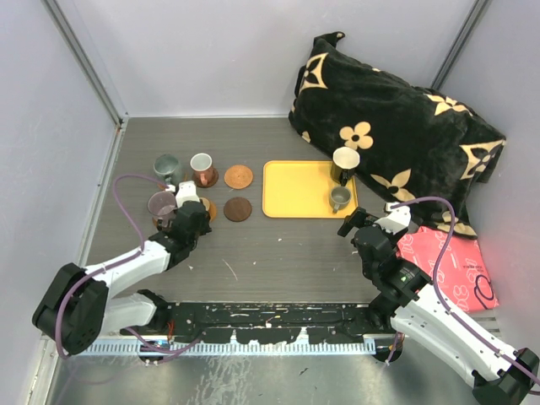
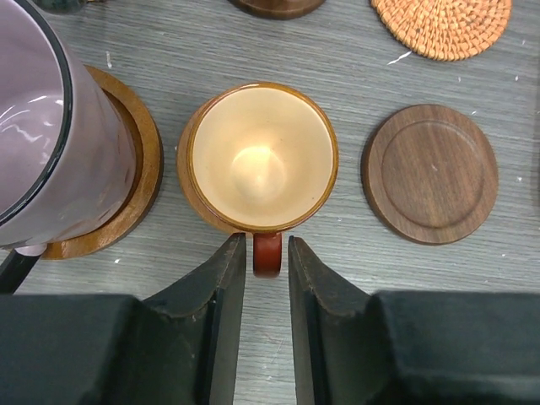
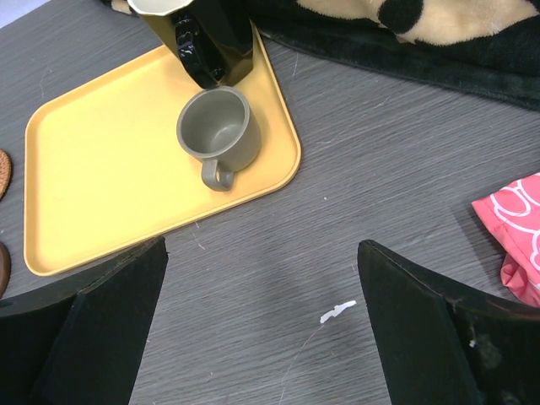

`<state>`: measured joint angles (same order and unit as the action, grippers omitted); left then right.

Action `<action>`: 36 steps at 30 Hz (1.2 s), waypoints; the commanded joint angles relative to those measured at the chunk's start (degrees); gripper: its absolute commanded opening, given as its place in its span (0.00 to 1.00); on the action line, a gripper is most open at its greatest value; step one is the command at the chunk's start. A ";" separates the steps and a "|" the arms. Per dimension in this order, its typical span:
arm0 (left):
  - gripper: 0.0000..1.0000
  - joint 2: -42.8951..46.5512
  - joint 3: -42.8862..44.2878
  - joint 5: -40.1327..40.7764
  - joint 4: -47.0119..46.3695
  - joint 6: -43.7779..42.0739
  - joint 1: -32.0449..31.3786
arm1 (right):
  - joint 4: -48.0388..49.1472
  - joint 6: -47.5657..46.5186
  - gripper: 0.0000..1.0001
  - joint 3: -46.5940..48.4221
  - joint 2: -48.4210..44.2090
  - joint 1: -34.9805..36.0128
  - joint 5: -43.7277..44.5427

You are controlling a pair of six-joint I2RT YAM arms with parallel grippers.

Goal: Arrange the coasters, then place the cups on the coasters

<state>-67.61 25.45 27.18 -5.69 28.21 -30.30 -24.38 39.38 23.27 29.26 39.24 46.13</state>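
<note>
Jaws: left gripper barely parted astride orange cup handle (pointing at wrist); right gripper gaping.

A translucent purple mug stands upright on a brown wooden coaster. Just beside it, a tiny orange cup with a cream inside sits upright on a tan coaster. A dark walnut coaster and a woven orange coaster lie bare. A grey-green mug and a copper-pink cup stand behind. A black cup and a tiny grey cup stand on a yellow tray.
</note>
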 commanded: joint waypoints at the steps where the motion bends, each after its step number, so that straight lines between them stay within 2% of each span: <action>1: 0.33 2.87 0.74 0.69 -0.39 0.89 0.25 | 2.41 -0.16 1.00 0.31 -0.47 -0.11 0.47; 14: 0.41 8.89 1.35 1.58 4.04 1.41 0.16 | 2.41 -0.52 1.00 0.70 -0.30 -0.08 0.69; 20: 0.42 12.30 2.64 2.00 7.66 1.14 0.16 | 2.49 -0.96 1.00 1.79 0.80 -0.05 0.89; 23: 0.53 13.79 2.87 1.81 8.54 1.11 0.16 | 2.65 -1.03 1.00 2.89 2.33 -0.08 0.39; 27: 0.61 15.40 3.23 1.00 9.27 1.43 0.16 | 3.61 -2.28 1.00 5.57 6.37 -0.11 -0.22; 36: 0.83 16.23 3.46 -1.74 9.08 1.80 0.16 | 6.32 -7.21 1.00 15.96 22.60 -0.13 -2.92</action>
<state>-52.14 27.00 26.76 4.36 29.34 -30.30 -21.98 35.16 33.06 45.98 39.24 44.36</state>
